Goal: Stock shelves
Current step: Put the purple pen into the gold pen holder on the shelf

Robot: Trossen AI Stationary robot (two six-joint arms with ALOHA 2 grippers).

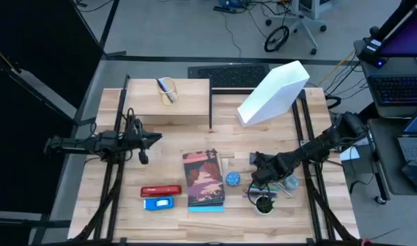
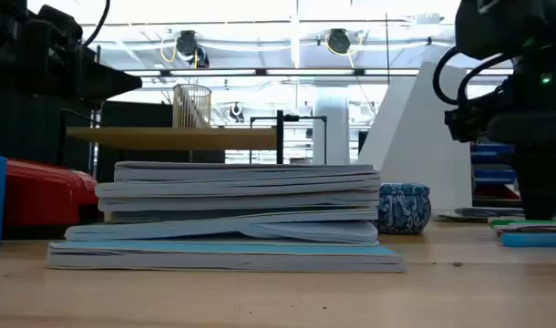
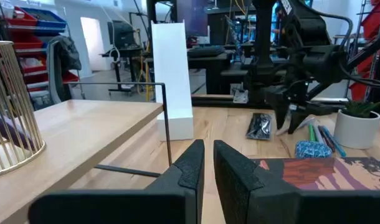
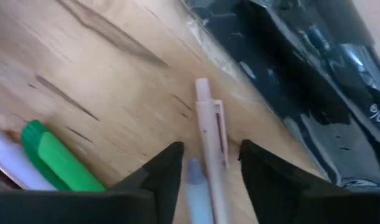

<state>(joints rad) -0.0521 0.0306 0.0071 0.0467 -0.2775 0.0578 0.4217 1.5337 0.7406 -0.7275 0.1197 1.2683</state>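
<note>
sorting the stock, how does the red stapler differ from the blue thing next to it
The red stapler is longer and lies nearer the shelf; the blue item is shorter and nearer the table's front edge. Both lie flat, parallel, left of the book stack. What the blue item is, I cannot tell.

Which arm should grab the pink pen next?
Right. The right gripper is open, with the pink pen lying between its fingers. The left gripper sits across the table beside the wooden shelf.

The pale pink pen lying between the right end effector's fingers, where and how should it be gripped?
Grip the pale pink pen across its barrel near the clip, coming straight down. It lies flat on the table, already between the open right end effector fingers.
</note>
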